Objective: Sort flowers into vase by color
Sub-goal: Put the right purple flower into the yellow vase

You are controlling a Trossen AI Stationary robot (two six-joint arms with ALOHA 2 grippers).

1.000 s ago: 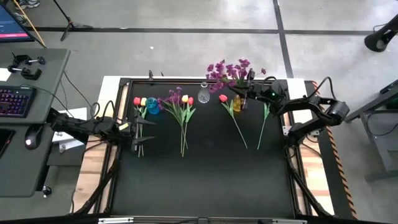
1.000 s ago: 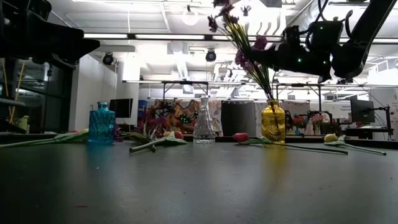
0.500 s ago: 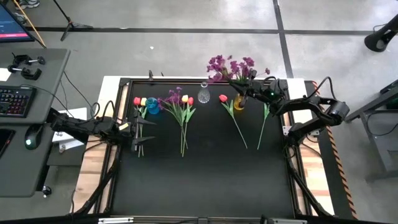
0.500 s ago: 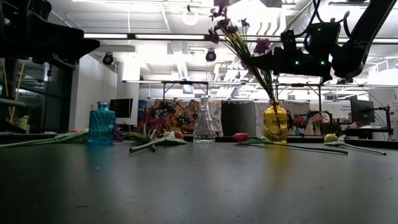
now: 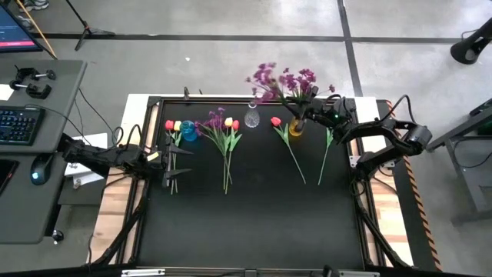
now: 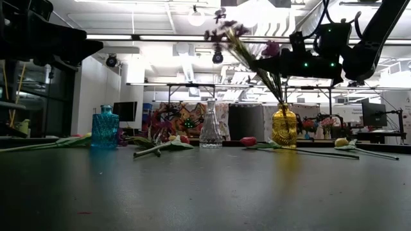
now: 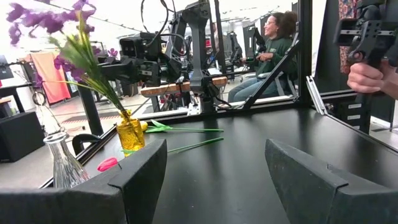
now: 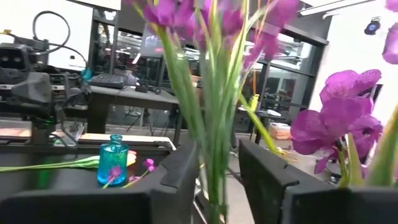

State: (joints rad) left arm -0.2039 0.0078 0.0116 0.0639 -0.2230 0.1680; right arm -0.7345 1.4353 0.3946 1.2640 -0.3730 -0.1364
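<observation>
A bushy purple sprig (image 5: 280, 81) stands with its stems in the yellow vase (image 5: 295, 128) near the table's far edge, leaning toward the left. My right gripper (image 5: 310, 115) is just above the vase mouth, open. In the right wrist view its fingers (image 8: 180, 180) stand on either side of the green stems (image 8: 214, 155), with a gap showing. My left gripper (image 5: 175, 158) waits open at the table's left side, over the tulip stems (image 5: 172, 173). Red and yellow tulips (image 5: 173, 125) lie beside the blue vase (image 5: 188, 131).
A clear glass vase (image 5: 252, 118) stands between the blue and yellow vases. A mixed bunch (image 5: 224, 127) lies left of it. A red tulip (image 5: 276, 121) and another stem (image 5: 325, 154) lie right of centre. A person (image 7: 273, 37) sits beyond the table.
The right gripper drew slightly toward the table's right edge and then held still. The purple sprig's blossoms swung toward the left and now lean more that way, while its stems stayed in the yellow vase.
</observation>
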